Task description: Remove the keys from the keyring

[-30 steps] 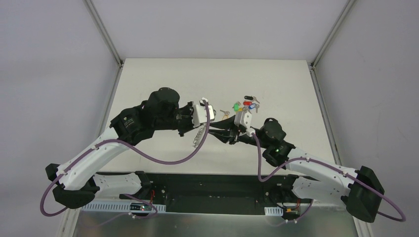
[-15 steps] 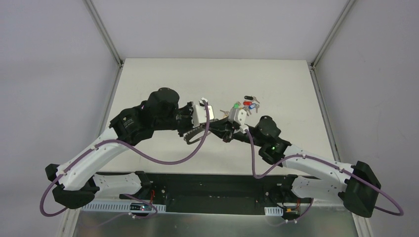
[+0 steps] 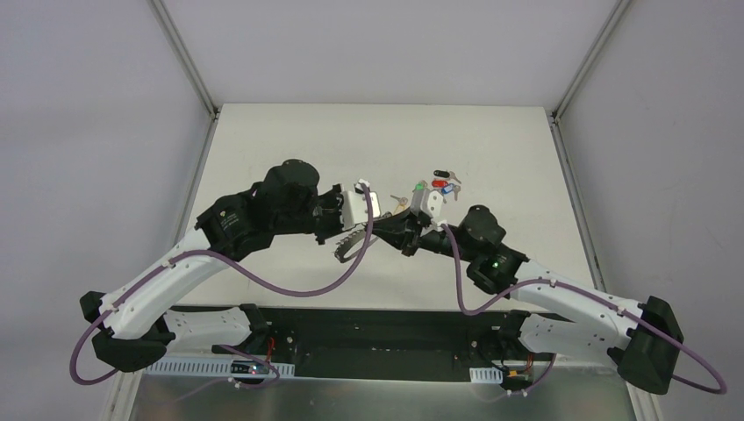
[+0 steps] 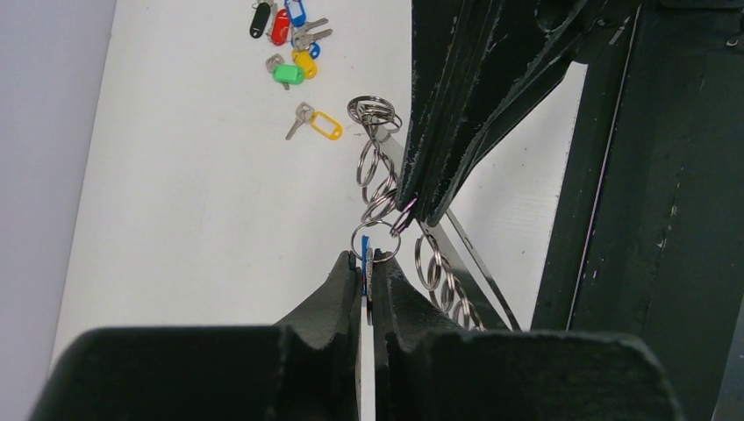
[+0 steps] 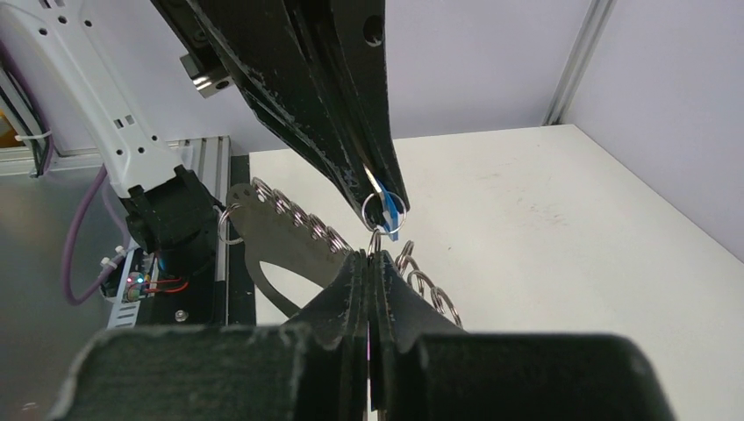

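The keyring [image 4: 478, 267] is a grey flat loop with a fringe of small split rings [image 4: 375, 167]. It hangs between my two grippers, and shows in the right wrist view [image 5: 272, 230] and in the top view [image 3: 351, 244]. My left gripper [image 4: 368, 256] is shut on a blue-tagged key [image 4: 364, 253] that hangs on one small ring. My right gripper [image 5: 370, 256] is shut on a neighbouring small ring of the keyring. The two sets of fingertips almost touch above the table [image 3: 392, 226].
Several loose keys with coloured tags [image 4: 288, 39] lie in a pile at the far middle of the table [image 3: 441, 184]. A yellow-tagged key [image 4: 318, 124] lies apart, nearer the grippers. The table's near edge and rail [image 5: 202, 175] lie behind the keyring.
My right gripper has closed beside the left gripper's tips. The keyring has swung from hanging straight to a curved, tilted pose below them.
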`<move>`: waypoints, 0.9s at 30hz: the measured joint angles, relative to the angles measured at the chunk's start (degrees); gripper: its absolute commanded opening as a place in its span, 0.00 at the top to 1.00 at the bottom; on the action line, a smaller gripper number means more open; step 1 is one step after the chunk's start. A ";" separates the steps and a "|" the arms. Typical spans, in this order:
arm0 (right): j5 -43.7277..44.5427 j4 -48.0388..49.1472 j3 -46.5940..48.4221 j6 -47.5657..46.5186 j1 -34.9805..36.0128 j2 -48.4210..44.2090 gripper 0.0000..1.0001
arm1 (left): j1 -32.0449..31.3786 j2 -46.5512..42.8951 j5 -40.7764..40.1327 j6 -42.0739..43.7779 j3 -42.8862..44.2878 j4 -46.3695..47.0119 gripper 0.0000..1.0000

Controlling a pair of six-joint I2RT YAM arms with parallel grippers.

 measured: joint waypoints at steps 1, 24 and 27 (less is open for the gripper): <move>-0.26 -0.52 0.33 0.39 -0.02 0.00 1.00 | 0.00 0.00 0.02 0.20 -0.07 0.02 1.00; -6.40 -4.68 2.80 4.94 -0.24 1.25 1.00 | 0.00 -2.19 2.71 4.81 -5.38 3.87 1.00; -6.27 -7.08 3.96 4.98 -0.24 1.25 1.00 | 0.20 -2.71 3.23 4.79 -5.62 4.35 1.00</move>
